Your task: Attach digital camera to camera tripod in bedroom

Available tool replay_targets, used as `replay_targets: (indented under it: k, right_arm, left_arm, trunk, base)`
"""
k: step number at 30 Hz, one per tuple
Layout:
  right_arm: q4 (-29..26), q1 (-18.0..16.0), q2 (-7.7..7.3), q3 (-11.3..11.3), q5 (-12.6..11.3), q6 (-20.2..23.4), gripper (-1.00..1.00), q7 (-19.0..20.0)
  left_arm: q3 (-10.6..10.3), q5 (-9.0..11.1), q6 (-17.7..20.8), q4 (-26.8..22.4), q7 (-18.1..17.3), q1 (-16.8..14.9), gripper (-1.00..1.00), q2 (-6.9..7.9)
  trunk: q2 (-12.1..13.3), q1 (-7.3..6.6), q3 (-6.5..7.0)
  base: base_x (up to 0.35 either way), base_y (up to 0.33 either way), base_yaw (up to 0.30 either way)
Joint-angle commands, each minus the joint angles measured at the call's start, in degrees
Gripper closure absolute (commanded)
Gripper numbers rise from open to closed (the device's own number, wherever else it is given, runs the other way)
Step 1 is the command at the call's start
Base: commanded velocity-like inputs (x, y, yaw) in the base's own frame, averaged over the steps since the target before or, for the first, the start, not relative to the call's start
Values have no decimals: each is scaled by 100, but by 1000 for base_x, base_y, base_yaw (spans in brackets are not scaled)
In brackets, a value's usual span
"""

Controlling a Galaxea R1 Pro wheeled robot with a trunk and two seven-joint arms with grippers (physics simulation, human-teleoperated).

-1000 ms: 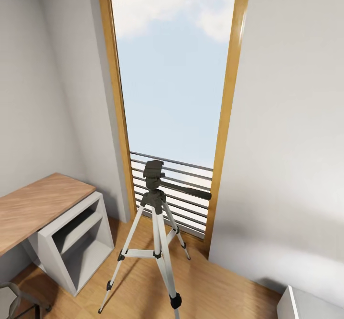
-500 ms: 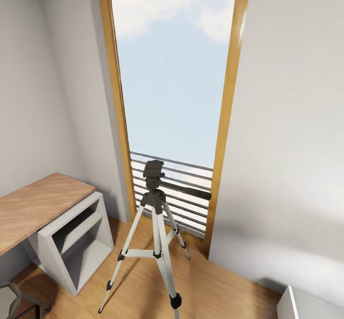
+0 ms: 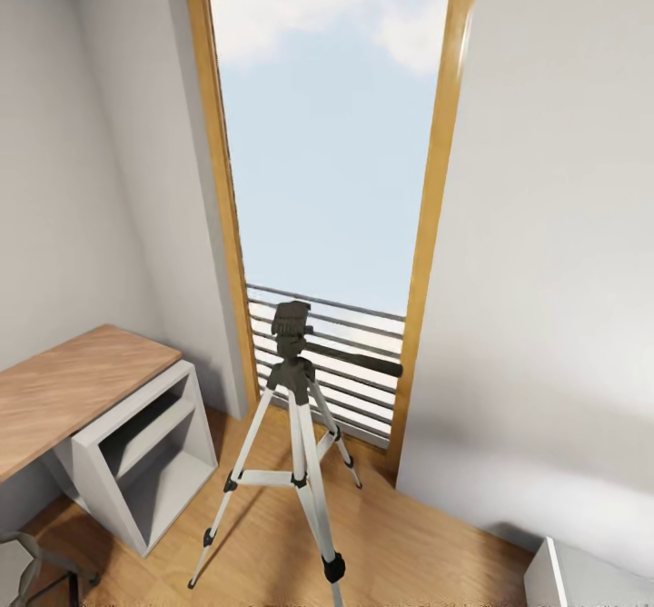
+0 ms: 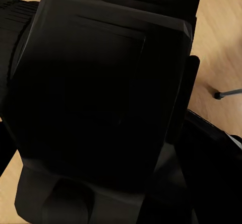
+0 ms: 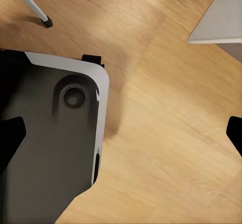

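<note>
Ahead of the right gripper (image 5: 121, 136), beyond its spread-out black fingertips (image 5: 11, 138), we can see one thin silver leg with a black foot (image 5: 44, 20) standing on the light wood floor (image 5: 166, 133). It belongs to the tall silver-legged camera tripod with the black head and long pan handle (image 3: 295, 407). So the right jaws are released and holding nothing, and the tripod is near but still well out of their reach.

From the head view, the tripod stands upright in front of the tall wood-framed window (image 3: 439, 225) and its grey railing (image 3: 363, 380), with the wood-topped white desk (image 3: 73, 389) off to one side.

What changed: the whole picture slid a touch compared with half a second back. That's us moving, not the tripod.

The left wrist view is basically one big black blocky shape (image 4: 101, 93) right up close. We can't tell if that's the digital camera, and we can't tell how the left jaws stand. Our guess is we're still on approach, with mounting yet to come.
</note>
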Motion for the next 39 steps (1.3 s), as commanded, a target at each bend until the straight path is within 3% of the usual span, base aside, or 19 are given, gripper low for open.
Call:
replay_targets:
  k: [1, 39]
  right_arm:
    - [19, -8, -2, -9, 43, -35, -100, 9]
    - [19, -7, 2, -9, 52, -47, -100, 9]
  left_arm:
    - [-50, 39, -12, 0, 23, -3, 100, -3]
    - [-50, 39, 24, 0, 23, -3, 100, -4]
  trunk:
    - [-9, 3, -17]
    - [-9, 3, -363]
  base:
    - [0, 0, 0]
    - [0, 0, 0]
